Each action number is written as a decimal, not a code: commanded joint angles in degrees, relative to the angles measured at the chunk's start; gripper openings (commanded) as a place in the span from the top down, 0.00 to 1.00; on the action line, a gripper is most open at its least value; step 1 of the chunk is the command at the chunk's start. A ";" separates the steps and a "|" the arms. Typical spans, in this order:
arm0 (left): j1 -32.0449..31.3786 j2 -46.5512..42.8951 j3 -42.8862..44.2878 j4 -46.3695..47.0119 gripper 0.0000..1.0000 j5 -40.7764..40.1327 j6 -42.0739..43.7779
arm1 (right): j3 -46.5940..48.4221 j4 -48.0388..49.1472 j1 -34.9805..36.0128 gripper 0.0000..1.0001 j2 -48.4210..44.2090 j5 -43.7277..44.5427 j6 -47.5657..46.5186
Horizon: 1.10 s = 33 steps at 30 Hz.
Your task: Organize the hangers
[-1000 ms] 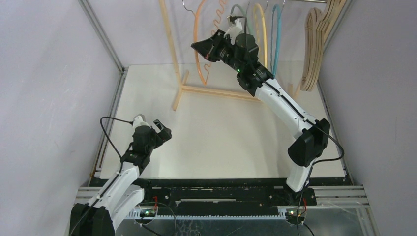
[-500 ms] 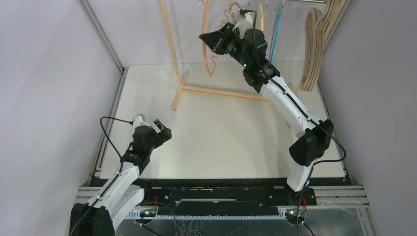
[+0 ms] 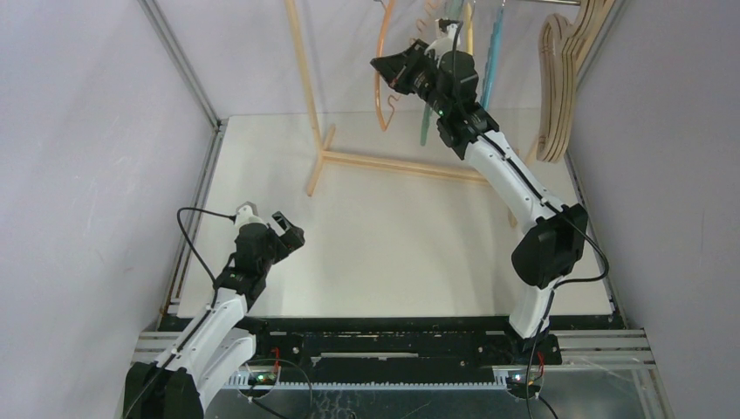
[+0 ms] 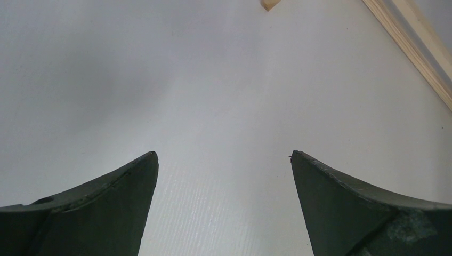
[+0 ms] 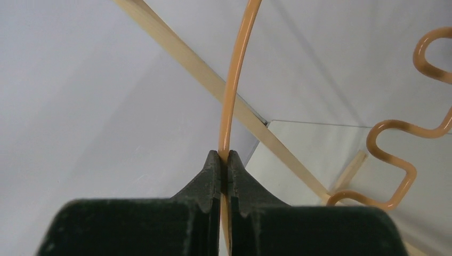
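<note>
My right gripper (image 3: 390, 70) is raised at the rack and shut on the thin rim of the orange hanger (image 3: 380, 92). In the right wrist view the pads (image 5: 216, 170) pinch the orange rim (image 5: 233, 85), and its wavy inner edge (image 5: 397, 154) shows at the right. A green hanger (image 3: 424, 122), a yellow one (image 3: 469, 26) and a teal one (image 3: 493, 52) hang just right of it, partly behind the arm. Several pale wooden hangers (image 3: 558, 78) hang at the far right. My left gripper (image 3: 291, 229) is open and empty over the table (image 4: 224, 156).
The wooden A-frame rack (image 3: 304, 87) stands at the back, its base bar (image 3: 393, 163) lying across the white table (image 3: 393, 244). A rack leg (image 5: 208, 74) crosses the right wrist view. Rack wood (image 4: 421, 48) shows in the left wrist view. Purple walls stand close on both sides.
My right gripper has moved right and farther back with the orange hanger, bringing it close to the green, yellow and teal ones. The left arm has not moved.
</note>
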 commanded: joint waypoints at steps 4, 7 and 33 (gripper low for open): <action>0.45 -0.26 1.49 0.98 0.00 -0.48 0.99 | -4.01 -0.24 0.41 0.65 -4.12 2.15 -2.64; 0.45 0.05 1.87 0.62 0.00 -0.85 1.07 | -5.24 -1.89 0.98 0.57 -5.99 3.19 -5.10; -2.80 10.28 7.77 3.44 0.00 -8.05 9.80 | -46.24 -16.83 16.48 0.00 -34.18 27.05 -29.33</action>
